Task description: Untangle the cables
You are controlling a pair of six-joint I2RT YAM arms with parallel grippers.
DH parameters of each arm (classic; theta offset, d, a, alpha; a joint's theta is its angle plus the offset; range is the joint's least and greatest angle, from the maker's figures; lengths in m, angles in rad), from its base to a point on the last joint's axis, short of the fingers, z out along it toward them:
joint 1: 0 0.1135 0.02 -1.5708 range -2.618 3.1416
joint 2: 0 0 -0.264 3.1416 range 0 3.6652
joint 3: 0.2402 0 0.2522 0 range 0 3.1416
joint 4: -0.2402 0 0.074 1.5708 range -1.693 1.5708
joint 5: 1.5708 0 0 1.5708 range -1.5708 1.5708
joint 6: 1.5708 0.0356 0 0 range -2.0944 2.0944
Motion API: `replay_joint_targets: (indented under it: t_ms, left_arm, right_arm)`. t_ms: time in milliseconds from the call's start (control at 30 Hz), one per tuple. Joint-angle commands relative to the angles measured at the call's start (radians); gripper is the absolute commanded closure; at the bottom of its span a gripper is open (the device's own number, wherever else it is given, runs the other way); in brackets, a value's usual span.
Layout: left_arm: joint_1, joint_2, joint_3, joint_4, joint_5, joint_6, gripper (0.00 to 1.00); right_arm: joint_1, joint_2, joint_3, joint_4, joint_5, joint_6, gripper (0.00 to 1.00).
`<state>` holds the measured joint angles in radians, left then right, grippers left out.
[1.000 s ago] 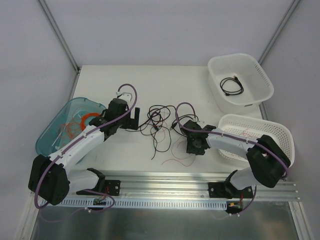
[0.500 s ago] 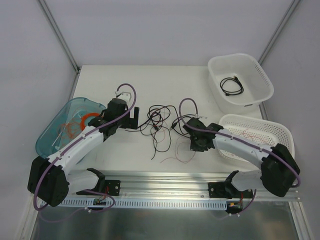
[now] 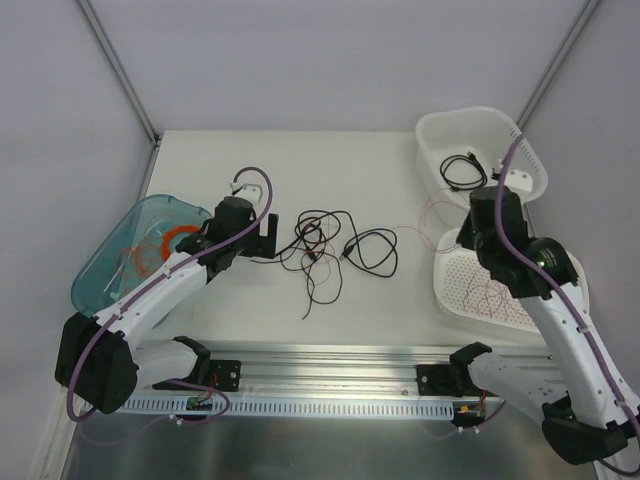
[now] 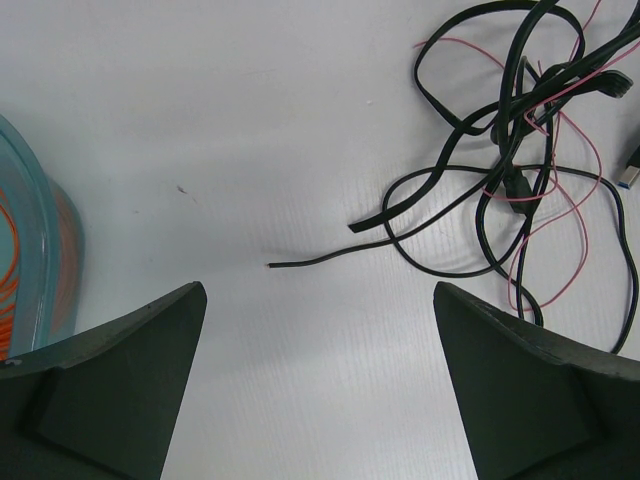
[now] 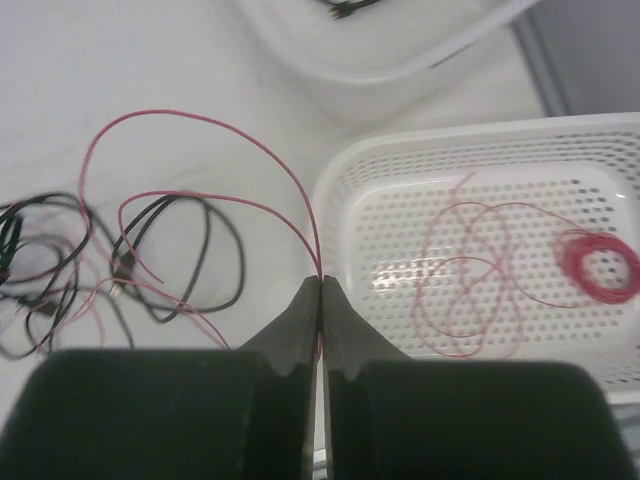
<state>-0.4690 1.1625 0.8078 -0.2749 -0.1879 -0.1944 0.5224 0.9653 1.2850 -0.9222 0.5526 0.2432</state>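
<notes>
The cables (image 3: 325, 245) lie in a loose tangle of black and thin red wires at mid table, and also show in the left wrist view (image 4: 520, 150). My left gripper (image 3: 268, 234) is open and empty just left of the tangle; in its wrist view (image 4: 318, 385) a loose black wire end (image 4: 300, 262) lies ahead of it. My right gripper (image 3: 468, 238) is raised beside the near white basket. In its wrist view (image 5: 320, 282) it is shut on a thin red wire (image 5: 200, 125) that arcs back toward the tangle (image 5: 120, 260).
The near perforated white basket (image 3: 572, 268) holds loose red wire (image 5: 470, 290) and a small red spool (image 5: 600, 265). The far white basket (image 3: 480, 116) holds a black cable (image 3: 465, 170). A teal bin (image 3: 105, 265) at left holds an orange coil (image 3: 170, 240).
My right arm has lifted off the table beside the tangle and swung right to the basket, drawing the thin red wire out with it. The left arm has not moved.
</notes>
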Motion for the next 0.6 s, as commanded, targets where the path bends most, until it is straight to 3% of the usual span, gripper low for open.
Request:
replay_joint_targets:
  t_ms: [0, 167, 400, 567]
  left_arm:
    - [0.013, -0.027, 0.018, 0.002, -0.009, 0.013, 0.01]
    - [0.013, -0.029, 0.019, 0.003, -0.008, 0.013, 0.01]
    - [0.015, -0.03, 0.016, 0.003, -0.012, 0.013, 0.01]
    - [0.015, -0.029, 0.016, 0.003, -0.007, 0.013, 0.01]
  right_arm:
    - [-0.149, -0.065, -0.006, -0.029, 0.119, -0.14, 0.99]
    - [-0.355, -0.145, -0.081, 0.045, 0.124, -0.125, 0.99]
    - [-0.698, -0.108, -0.306, 0.104, -0.11, -0.003, 0.99]
    - [-0.854, -0.106, -0.44, 0.161, -0.138, 0.094, 0.99]
